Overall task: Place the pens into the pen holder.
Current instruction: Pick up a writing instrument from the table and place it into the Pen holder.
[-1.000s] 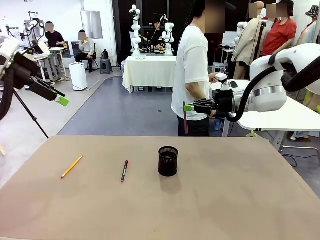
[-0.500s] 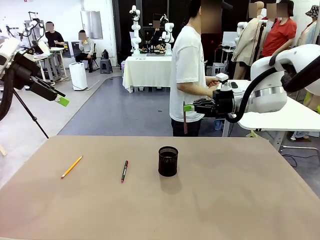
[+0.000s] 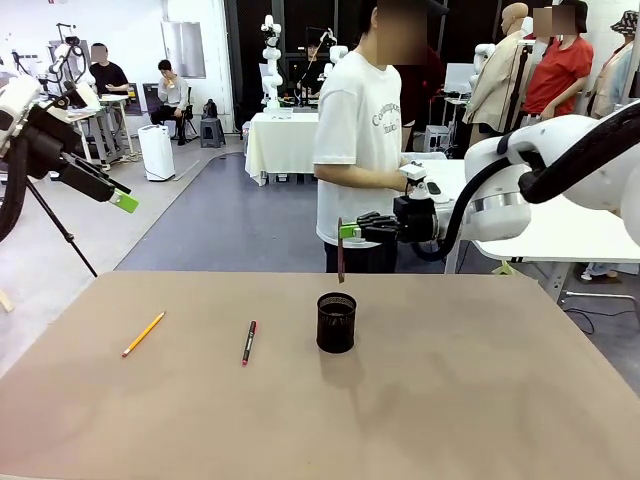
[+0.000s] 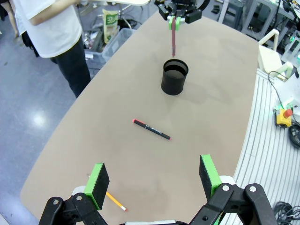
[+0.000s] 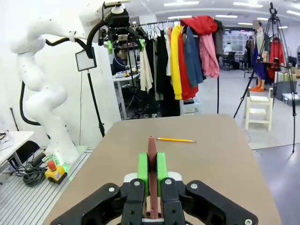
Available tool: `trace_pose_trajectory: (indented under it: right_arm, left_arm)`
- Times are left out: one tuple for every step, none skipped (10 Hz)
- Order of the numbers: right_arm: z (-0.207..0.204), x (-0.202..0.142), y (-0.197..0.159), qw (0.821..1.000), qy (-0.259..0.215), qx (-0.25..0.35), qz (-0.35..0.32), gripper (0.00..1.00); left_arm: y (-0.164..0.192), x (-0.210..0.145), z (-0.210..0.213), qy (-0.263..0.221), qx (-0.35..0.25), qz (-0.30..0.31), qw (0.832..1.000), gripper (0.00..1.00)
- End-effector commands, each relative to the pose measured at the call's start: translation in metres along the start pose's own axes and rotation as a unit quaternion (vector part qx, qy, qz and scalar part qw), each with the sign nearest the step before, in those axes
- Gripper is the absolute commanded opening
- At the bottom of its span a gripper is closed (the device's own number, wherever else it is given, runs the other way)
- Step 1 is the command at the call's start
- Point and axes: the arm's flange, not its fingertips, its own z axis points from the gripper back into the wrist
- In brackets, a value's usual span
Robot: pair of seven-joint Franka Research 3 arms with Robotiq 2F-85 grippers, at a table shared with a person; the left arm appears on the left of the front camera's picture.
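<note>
The black mesh pen holder [image 3: 336, 322] [image 4: 174, 77] stands mid-table. My right gripper [image 3: 346, 232] [image 4: 178, 18] [image 5: 152, 171] is shut on the brownish-red pencil [image 3: 341, 258] [image 4: 173, 40] [image 5: 151, 149], which hangs upright with its tip just above the holder's rim. Left of the holder, the black pen with red ends [image 3: 248, 342] [image 4: 151, 129] lies flat on the table. Farther left lies the yellow pencil [image 3: 143, 333] [image 4: 114, 200] [image 5: 176, 139]. My left gripper [image 3: 122, 200] [image 4: 153, 176] hovers high off the table's left side, open with nothing in it.
A person in a white T-shirt [image 3: 358, 150] stands at the table's far edge, just behind my right gripper. The tan table [image 3: 480, 400] is bare right of the holder. In the right wrist view, a clothes rack [image 5: 187, 51] stands beyond the table.
My right gripper has carried the brownish-red pencil leftwards to above the holder. The person behind has shifted left. My left arm has not moved.
</note>
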Motion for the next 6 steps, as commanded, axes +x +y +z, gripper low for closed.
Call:
trace_pose_trajectory:
  right_arm:
    - [-0.0032,-0.0026,-0.0109,1.000,0.010,0.007,0.003,0.00]
    - [-0.0080,-0.0077,-0.0115,1.000,0.011,0.014,-0.001,0.00]
    - [-0.0074,-0.0082,-0.0133,1.000,0.011,0.021,-0.006,0.16]
    - [-0.0085,-0.0095,-0.0133,1.000,0.010,0.022,-0.011,0.35]
    - [-0.0105,-0.0109,-0.0132,0.999,0.011,0.027,-0.018,0.54]
    - [-0.0115,-0.0108,-0.0128,0.999,0.016,0.028,-0.023,0.73]
  left_arm:
    - [-0.0002,0.0004,0.0016,-0.001,0.001,-0.001,1.000,1.00]
    - [-0.0002,0.0004,0.0016,-0.001,0.001,-0.001,1.000,1.00]
    - [-0.0002,0.0004,0.0016,-0.001,0.001,-0.001,1.000,1.00]
    - [-0.0002,0.0004,0.0016,-0.001,0.001,-0.001,1.000,1.00]
    - [-0.0002,0.0004,0.0016,-0.001,0.001,-0.001,1.000,1.00]
    - [-0.0002,0.0004,0.0016,-0.001,0.001,-0.001,1.000,1.00]
